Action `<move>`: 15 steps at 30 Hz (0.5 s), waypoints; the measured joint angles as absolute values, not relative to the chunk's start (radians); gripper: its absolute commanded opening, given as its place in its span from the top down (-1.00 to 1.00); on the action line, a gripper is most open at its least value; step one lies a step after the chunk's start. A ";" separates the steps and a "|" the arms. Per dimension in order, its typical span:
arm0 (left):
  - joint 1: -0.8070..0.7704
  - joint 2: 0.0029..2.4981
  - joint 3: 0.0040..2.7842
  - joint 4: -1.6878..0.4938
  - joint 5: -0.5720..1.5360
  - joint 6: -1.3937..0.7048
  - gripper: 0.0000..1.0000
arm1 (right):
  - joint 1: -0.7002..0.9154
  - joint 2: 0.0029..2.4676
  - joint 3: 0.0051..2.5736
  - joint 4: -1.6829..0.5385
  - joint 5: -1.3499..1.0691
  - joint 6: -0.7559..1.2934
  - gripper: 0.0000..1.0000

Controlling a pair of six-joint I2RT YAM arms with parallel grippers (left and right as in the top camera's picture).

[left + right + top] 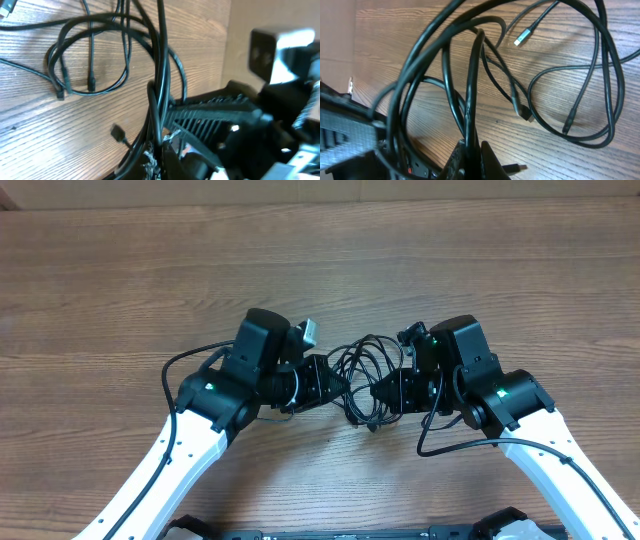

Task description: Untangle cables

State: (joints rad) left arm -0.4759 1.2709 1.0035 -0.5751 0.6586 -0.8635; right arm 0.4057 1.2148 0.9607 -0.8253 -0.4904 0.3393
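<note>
The cables (362,370) are thin black cords looped together in a tangle held up above the wooden table between my two grippers. My left gripper (336,387) is shut on strands at the tangle's left side; in the left wrist view its jaws (159,152) pinch black strands of the cables (120,55). My right gripper (380,392) is shut on strands at the right side; in the right wrist view its jaws (472,152) clamp a black cord of the cables (470,90). A silvery plug (521,36) shows against the wood beyond the loops.
The wooden table (120,280) stretches around the arms. Thicker black wires (185,370) run along the left arm and another loops by the right arm (440,445). The opposite gripper fills the right part of the left wrist view (225,120).
</note>
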 measured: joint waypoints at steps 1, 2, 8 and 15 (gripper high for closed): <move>-0.461 1.271 1.003 -0.571 0.673 -0.868 0.91 | 0.406 1.215 0.961 -0.826 -0.491 0.339 0.92; -0.447 1.271 1.003 -0.570 0.684 -0.873 0.92 | 0.406 1.215 0.961 -0.828 -0.491 0.340 0.92; -0.350 1.271 1.003 -0.575 0.710 -0.888 0.91 | 0.406 1.215 0.961 -0.842 -0.495 0.340 0.92; -0.266 1.271 1.003 -0.648 0.554 -0.889 0.91 | 0.406 1.215 0.961 -0.854 -0.490 0.339 0.92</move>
